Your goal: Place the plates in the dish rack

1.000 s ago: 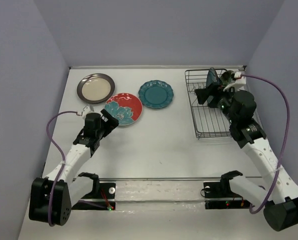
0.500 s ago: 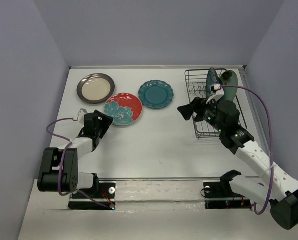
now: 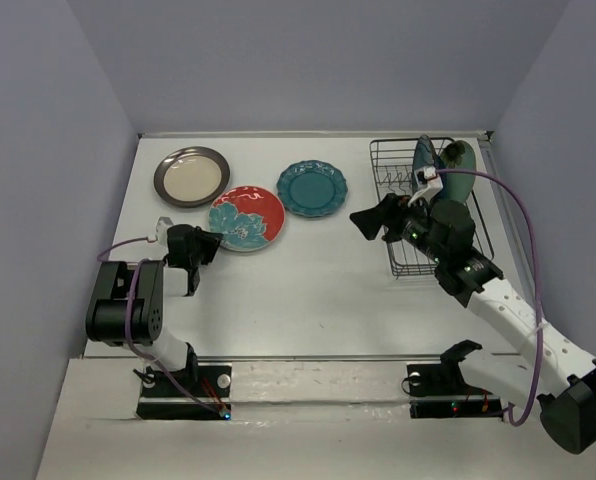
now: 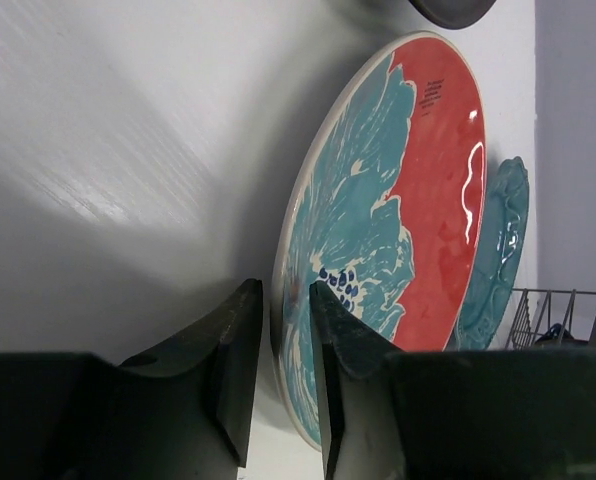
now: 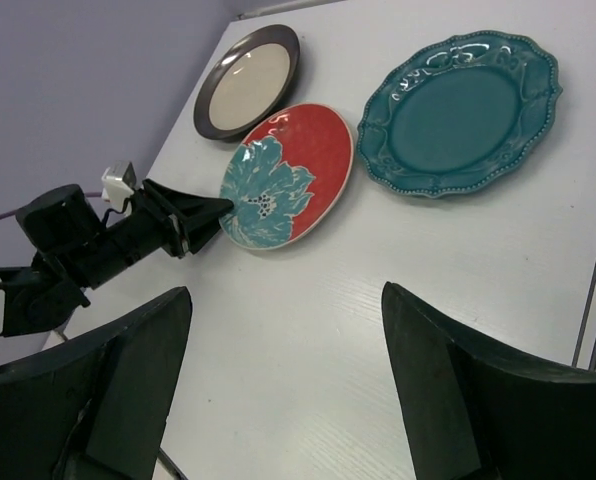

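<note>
top view: the left claw [image 3: 206,243] sits low at the near-left edge of the red floral plate [image 3: 248,217], which lies flat on the table [image 3: 298,300]. the cream plate [image 3: 191,175] is behind it on the left and the scalloped teal plate [image 3: 312,187] just beside it on the right. the dish rack [image 3: 393,262] is well apart at far right, with a dark teal plate [image 3: 424,158] and a pale mint plate [image 3: 456,155] standing at its back end. the right claw [image 3: 370,222] hangs over the table just left of the rack.

left wrist view: the jaws stand narrow, one finger under the red floral plate's rim and one on top, so i read them as still closing on it. a sliver of light beside the lower finger leaves me unsure how firm the bite will be. my worry is that a shallow pinch on a glossy rim could let the plate swing or slip out on the lift. if it drags sideways it could also knock the scalloped teal plate.

right wrist view: the right claw is spread wide with nothing in it, looking down on the three loose plates. it hovers on the straight path from the red floral plate to the rack, so i judge it is in the way of a carry across. the prongs near the two standing plates are hidden from me.
</note>
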`<state>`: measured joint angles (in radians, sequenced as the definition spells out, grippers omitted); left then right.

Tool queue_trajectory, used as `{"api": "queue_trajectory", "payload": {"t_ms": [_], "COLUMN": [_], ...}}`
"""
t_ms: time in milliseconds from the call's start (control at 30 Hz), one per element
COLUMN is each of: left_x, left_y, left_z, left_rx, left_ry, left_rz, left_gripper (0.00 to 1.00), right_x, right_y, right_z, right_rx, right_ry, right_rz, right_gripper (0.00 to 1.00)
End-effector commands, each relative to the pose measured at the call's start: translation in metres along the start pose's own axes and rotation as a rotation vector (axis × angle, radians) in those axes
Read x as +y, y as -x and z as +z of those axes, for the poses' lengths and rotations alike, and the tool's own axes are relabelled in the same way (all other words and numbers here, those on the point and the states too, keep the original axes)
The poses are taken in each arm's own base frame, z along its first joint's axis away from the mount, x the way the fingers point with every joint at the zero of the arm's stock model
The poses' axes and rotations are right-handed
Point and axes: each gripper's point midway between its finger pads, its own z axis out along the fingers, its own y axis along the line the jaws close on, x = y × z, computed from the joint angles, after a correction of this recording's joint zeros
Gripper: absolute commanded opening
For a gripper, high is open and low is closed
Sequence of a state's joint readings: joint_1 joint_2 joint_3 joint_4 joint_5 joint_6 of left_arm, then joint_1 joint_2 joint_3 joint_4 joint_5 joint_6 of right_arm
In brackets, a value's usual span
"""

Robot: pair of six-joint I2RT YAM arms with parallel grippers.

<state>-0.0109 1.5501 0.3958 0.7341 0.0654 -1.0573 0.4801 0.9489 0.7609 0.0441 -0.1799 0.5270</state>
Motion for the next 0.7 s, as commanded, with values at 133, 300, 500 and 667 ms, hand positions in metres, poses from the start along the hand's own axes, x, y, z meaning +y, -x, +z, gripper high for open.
{"api": "queue_trajectory", "payload": {"t_ms": [133, 300, 500, 667], "left_x": [-0.031, -0.029, -0.034, -0.044], "left_y": [0.016, 0.022, 0.016, 0.018], "left_z": [0.011, 0.005, -0.032, -0.071], "left_rx": [-0.053, -0.063, -0.055, -0.074], "left_ry": [-0.107, -0.123, -0.192, -0.238], "left_rz": [-0.011, -0.022, -0.001, 0.051], "left_gripper": [0.27, 0.06, 0.06, 0.06], "right_x": [0.023, 0.029, 0.031, 0.038], "right_y": [0.012, 0.014, 0.002, -0.016], "right_z": [0.007, 0.01, 0.018, 0.028], "right_rx": [-0.041, -0.033, 0.049, 0.139], "right_ry": [0.083, 0.1, 0.117, 0.163], "right_rz": [-0.001, -0.004, -0.028, -0.006], "right_gripper": [0.82, 0.81, 0.84, 0.88]}}
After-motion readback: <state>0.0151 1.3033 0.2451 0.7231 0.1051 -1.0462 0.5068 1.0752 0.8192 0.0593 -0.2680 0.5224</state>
